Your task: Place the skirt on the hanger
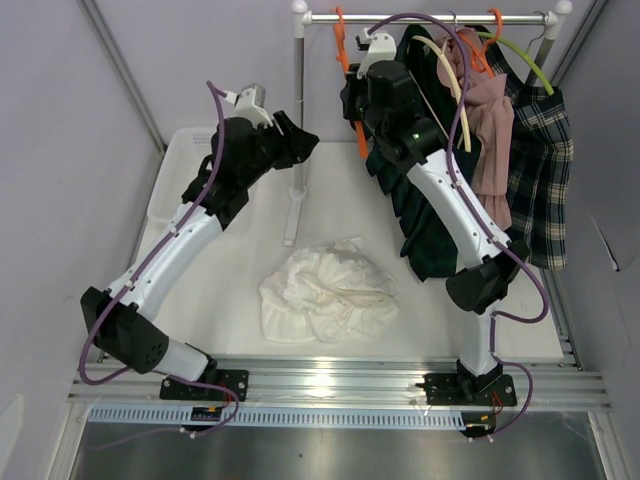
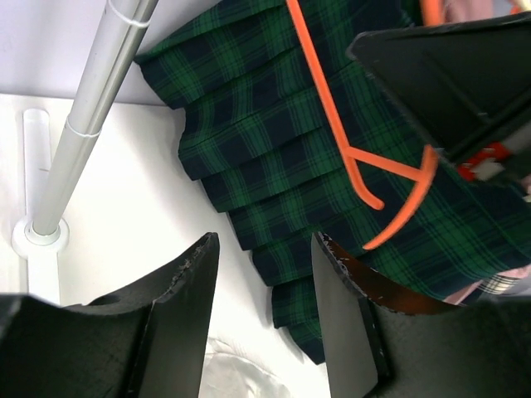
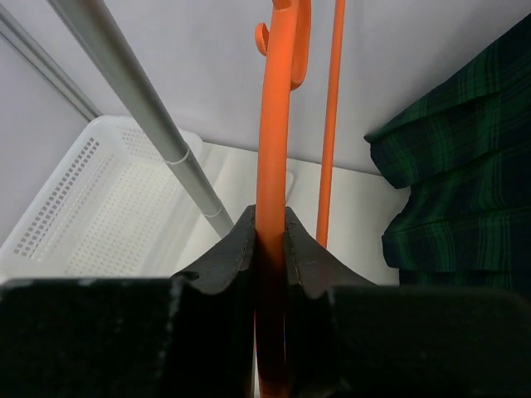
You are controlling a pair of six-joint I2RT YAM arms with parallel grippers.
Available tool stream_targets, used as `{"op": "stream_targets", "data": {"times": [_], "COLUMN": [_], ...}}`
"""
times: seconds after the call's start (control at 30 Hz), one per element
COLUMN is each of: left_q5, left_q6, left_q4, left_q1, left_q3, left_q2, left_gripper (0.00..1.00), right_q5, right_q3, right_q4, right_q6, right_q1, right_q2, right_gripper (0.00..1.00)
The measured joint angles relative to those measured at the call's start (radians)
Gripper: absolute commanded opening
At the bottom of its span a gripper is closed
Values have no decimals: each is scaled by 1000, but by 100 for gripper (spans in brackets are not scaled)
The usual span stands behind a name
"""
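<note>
Left gripper (image 2: 264, 249) being held agape beside rack post (image 2: 83, 124), nothing between fingers. White cloth heap (image 1: 325, 295) being carried by tabletop (image 1: 245, 262). Orange hanger (image 3: 276, 124) being clamped by right gripper (image 3: 270, 236). Green plaid skirt (image 2: 274, 149) being seen hanging just behind hanger.

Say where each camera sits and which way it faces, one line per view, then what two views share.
Top external: above and behind the arms, looking down on the table, the rail and a white garment heap; both arms show.
Left wrist: on the left arm, facing the green plaid skirt and orange hanger; its fingers, apart, fill the bottom.
Right wrist: on the right arm, looking past the orange hanger toward the back wall; its fingers clamp it.
Shared: both wrist views show hanger and skirt.
</note>
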Motion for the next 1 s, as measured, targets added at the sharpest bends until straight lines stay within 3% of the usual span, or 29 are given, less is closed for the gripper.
{"op": "stream_targets", "data": {"times": [0.3,0.63,1.0], "left_q5": [0,21,48], "left_q6": [29,71,108], "left_q4": [-18,-39,-90], "left_q1": [0,0,0], "left_q3": [-4,-64,-124], "left_q2": [-72,-138,-222], "left_gripper": [56,65,67], "right_q5": [-27,-37,-84], "right_q3": [0,-11,-265], "right_q4": [1,0,-14], "right_q6": [-30,-30,26], "right_q1": [-1,-19,-28], "right_q2": [-6,-95,-311], "right_gripper": [0,0,0]}}
